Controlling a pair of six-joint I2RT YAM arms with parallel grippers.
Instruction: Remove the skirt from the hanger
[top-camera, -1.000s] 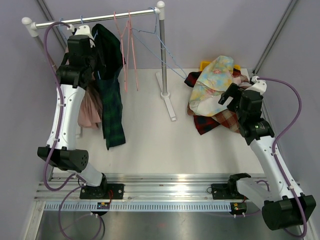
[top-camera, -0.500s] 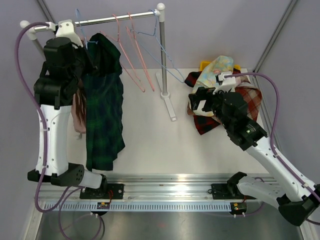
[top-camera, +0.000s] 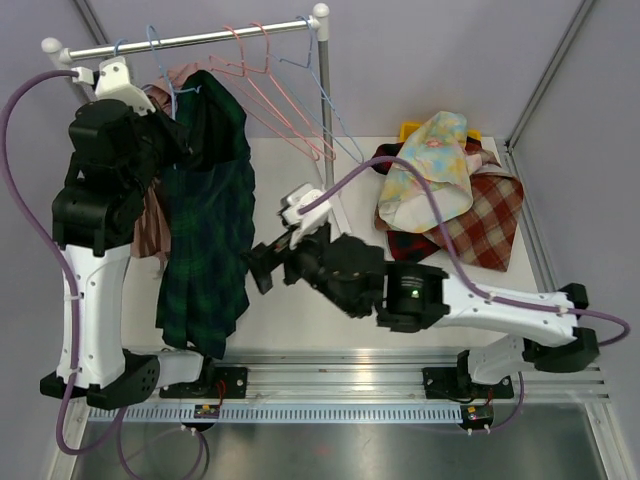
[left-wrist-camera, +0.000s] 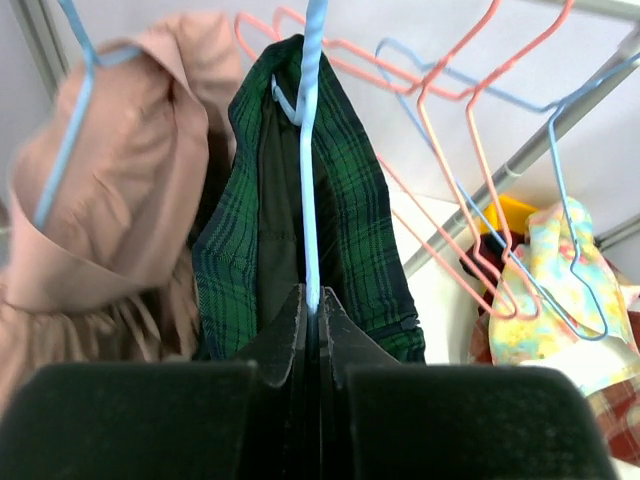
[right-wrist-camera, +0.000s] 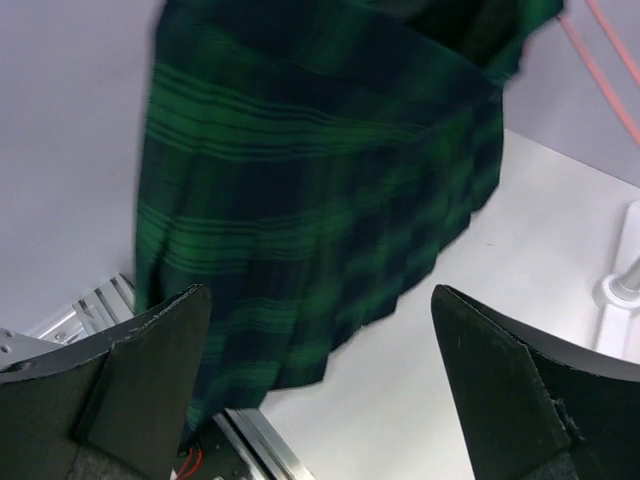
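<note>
My left fingers (left-wrist-camera: 283, 345) pinch the blue hanger (left-wrist-camera: 311, 160) carrying the green plaid skirt (right-wrist-camera: 300, 200); my right fingers (right-wrist-camera: 520, 390) are spread wide, facing the skirt's lower half.

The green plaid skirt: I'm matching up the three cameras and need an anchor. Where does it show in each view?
Top external: the green plaid skirt hangs left of centre.
Left wrist: centre, on the blue hanger pinched by the left gripper.
Right wrist: fills the centre, beyond the open right gripper.
Shared landmark: the white table, right of the skirt in all three.
</note>
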